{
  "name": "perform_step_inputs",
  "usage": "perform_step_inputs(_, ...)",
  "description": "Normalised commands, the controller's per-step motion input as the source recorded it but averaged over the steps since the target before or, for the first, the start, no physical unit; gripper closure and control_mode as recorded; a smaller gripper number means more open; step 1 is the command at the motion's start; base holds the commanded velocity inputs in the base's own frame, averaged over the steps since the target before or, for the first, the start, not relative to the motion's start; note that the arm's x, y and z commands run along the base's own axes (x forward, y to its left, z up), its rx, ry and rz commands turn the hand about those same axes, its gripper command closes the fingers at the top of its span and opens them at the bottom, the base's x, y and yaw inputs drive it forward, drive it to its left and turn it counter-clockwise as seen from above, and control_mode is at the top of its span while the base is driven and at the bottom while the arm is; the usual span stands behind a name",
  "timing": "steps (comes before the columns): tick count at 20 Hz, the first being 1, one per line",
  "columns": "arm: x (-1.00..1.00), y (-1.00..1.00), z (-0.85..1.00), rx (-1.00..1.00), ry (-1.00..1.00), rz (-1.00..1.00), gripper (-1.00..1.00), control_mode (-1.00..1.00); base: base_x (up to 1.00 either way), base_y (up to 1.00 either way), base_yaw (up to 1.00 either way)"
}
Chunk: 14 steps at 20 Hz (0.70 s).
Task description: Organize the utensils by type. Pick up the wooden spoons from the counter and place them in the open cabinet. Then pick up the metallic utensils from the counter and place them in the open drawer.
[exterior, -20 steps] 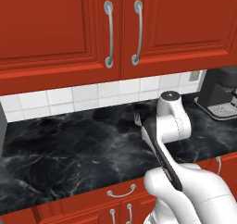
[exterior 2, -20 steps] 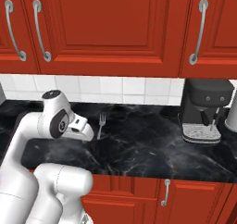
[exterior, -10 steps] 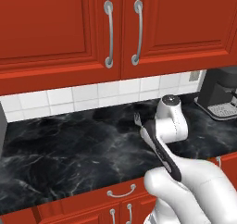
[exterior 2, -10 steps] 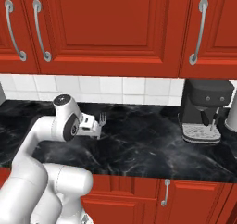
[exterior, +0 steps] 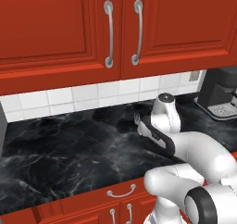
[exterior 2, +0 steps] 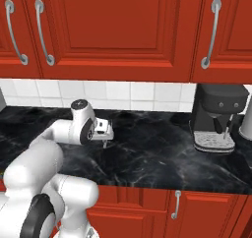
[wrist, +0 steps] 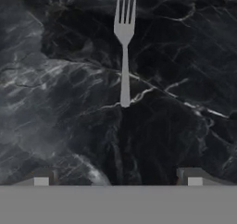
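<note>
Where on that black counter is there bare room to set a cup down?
Free: the wide counter stretch left of the arm, up to the white tiles, and the middle between the fork and the coffee machine. Crowded: around the fork, under the open gripper.

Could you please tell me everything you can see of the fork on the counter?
The fork is a slim, silver, metallic-looking piece with four tines, a narrow neck and a straight handle. It lies flat on the black marbled counter, touching nothing else. In the hand view its tines point away from the camera and its handle end points back toward the open tool, which hangs above it without contact.
</note>
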Motion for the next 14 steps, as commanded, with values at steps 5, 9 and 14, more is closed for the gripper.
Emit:
perform_step_inputs(5, 0.59, 0.04, -0.13, 0.04, 0.07, 0.0, -1.0, -1.0, 0.0, 0.0, 0.0)
perform_step_inputs(9, 0.44, 0.04, -0.18, 0.01, 0.03, 0.01, -1.0, -1.0, 0.0, 0.0, 0.0)
perform_step_inputs(14, 0.31, 0.0, -0.31, 0.0, 0.0, 0.01, -1.0, -1.0, 0.0, 0.0, 0.0)
